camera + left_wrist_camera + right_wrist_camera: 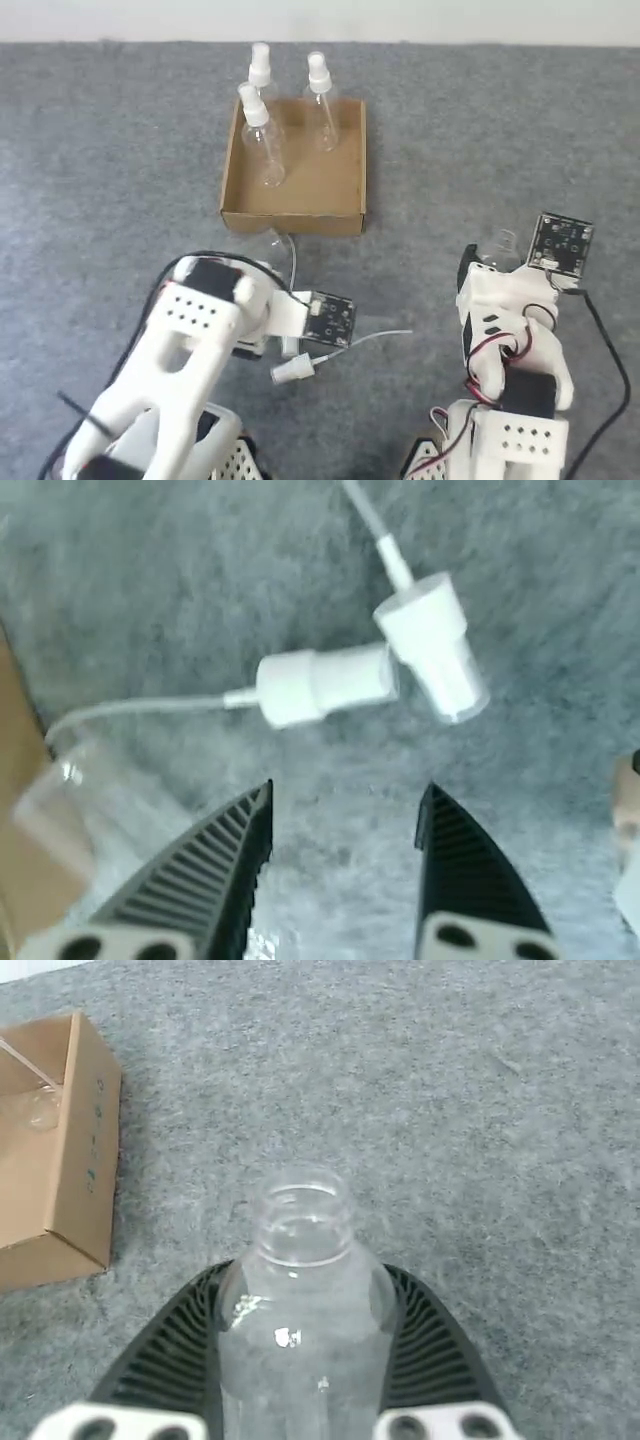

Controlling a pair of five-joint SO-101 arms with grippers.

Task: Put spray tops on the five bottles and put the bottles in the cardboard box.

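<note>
The cardboard box (293,165) sat at the far middle of the grey tabletop (100,150), its open top facing up. Three bottles with white spray tops already fitted were inside it: one at the near left (266,145), one at the back left corner (261,68) and one at the back right (322,110). The left fingers (460,870) were spread apart and gripped nothing, hanging just above the tabletop with the gap between them facing two loose spray tops. The nearer spray top (320,685) lay on its side with its thin dip tube trailing away toward the box; the second spray top (435,650) lay touching its end, at an angle to it, with its own tube pointing off the other way. A bare clear bottle (50,800) with no top lay close against the box's cardboard wall, off to one side of the left fingers. In the high view one of the loose tops lay on the tabletop just in front of the left arm (190,340), between the two arms. The right fingers (425,1345) were closed around the body of another open bottle (300,1300), one finger on each side below its shoulder, the threaded neck uncapped and pointing away from the wrist. That bottle was held above the tabletop to the right of the box and well apart from it.
</note>
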